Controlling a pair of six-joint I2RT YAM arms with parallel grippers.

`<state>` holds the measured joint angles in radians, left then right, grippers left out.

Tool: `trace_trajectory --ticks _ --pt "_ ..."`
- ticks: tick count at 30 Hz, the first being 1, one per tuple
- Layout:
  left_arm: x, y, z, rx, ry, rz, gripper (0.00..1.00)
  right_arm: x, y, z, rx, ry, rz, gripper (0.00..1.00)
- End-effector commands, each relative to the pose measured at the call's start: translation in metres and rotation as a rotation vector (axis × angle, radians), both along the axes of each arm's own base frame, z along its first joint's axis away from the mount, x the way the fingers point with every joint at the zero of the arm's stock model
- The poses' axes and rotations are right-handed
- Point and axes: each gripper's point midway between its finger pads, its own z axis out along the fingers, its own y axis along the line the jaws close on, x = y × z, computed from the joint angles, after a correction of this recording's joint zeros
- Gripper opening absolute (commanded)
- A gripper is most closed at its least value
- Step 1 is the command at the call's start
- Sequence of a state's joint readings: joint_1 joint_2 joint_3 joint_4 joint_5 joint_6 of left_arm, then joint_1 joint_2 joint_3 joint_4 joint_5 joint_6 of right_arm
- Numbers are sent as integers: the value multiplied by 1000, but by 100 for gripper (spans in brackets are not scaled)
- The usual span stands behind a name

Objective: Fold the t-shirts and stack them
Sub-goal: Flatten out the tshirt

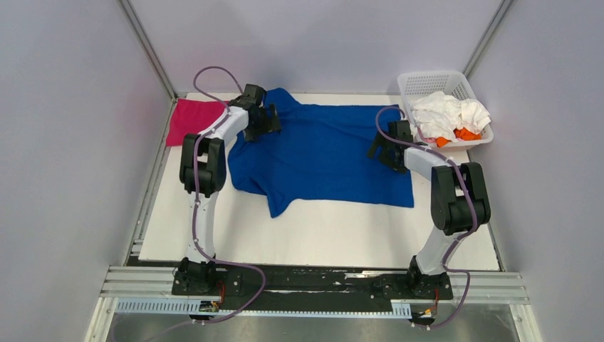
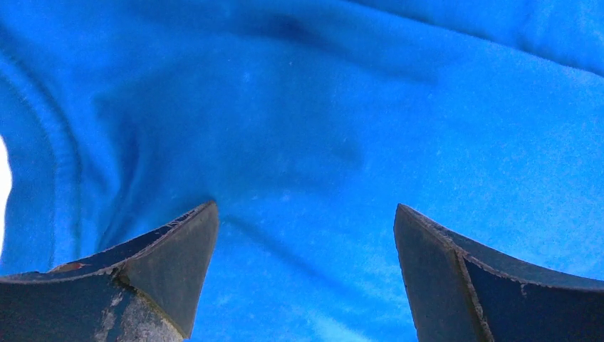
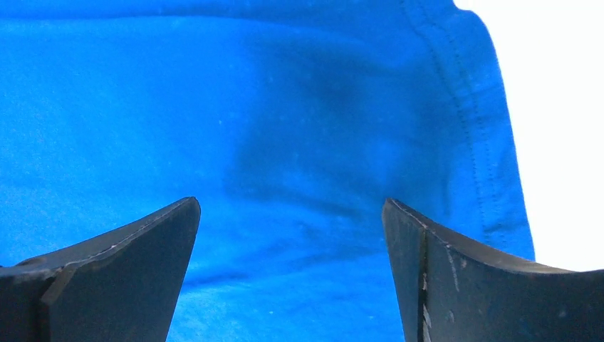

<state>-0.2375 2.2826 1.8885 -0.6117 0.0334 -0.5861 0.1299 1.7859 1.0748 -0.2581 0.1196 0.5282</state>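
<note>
The left claw (image 1: 269, 122) and right claw (image 1: 377, 151) are wide apart over the blue t-shirt (image 1: 324, 153). It looks soft and floppy, so pinch its left and right edges.

Top external view. A white plastic lattice basket (image 1: 427, 77), rectangular with a flared rim, stood in the upper right of the frame, at the far right corner of a flat white tabletop (image 1: 320, 231). The tabletop filled the centre of the frame. Silver aluminium rails (image 1: 142, 291) crossed the lower part, with a black flat strip (image 1: 320, 274) lying between them and a grey metal sheet (image 1: 320, 324) below. Pale lilac-grey walls (image 1: 71, 142) closed in the left, right and back, joined by slanting metal corner posts (image 1: 146, 43).
</note>
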Motion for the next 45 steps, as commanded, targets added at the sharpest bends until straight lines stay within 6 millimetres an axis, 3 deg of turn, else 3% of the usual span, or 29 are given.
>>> trace_trajectory --ticks 1,5,8,12,16,19,22,28,31,36,37,40,41,43,45 --pt "3 21 56 70 -89 -10 100 7 1 40 -40 -81 57 100" --pt "-45 25 92 54 -107 13 100 -9 41 81 -85 -192 229 100" --pt "-98 38 96 52 -82 63 100 -34 104 105 -44 -298 480 100" --pt "-142 46 84 9 -64 112 100 -92 208 124 76 -423 889 93" --pt "-142 45 74 -79 -69 106 100 -152 300 122 116 -458 1210 84" --pt "-125 46 70 -127 -70 104 100 -172 349 117 125 -461 1321 79" --pt "-100 36 63 -162 -60 72 100 -185 381 99 118 -425 1396 72" --pt "-80 27 27 -171 29 54 100 -168 399 37 -15 -325 1367 62" --pt "-80 26 7 -172 71 54 100 -158 400 15 -69 -291 1349 59" --pt "-84 26 -9 -167 104 60 100 -142 391 -7 -173 -257 1290 47" --pt "-84 28 -10 -161 105 64 100 -141 388 -9 -192 -252 1276 42" --pt "-83 30 -13 -143 107 73 100 -144 377 -7 -213 -248 1269 11" --pt "-82 31 -16 -137 111 76 100 -147 376 0 -206 -257 1277 5" --pt "-81 32 -19 -129 118 76 100 -160 372 7 -179 -261 1334 0" --pt "-81 34 -23 -123 128 82 100 -185 373 19 -102 -272 1473 0"
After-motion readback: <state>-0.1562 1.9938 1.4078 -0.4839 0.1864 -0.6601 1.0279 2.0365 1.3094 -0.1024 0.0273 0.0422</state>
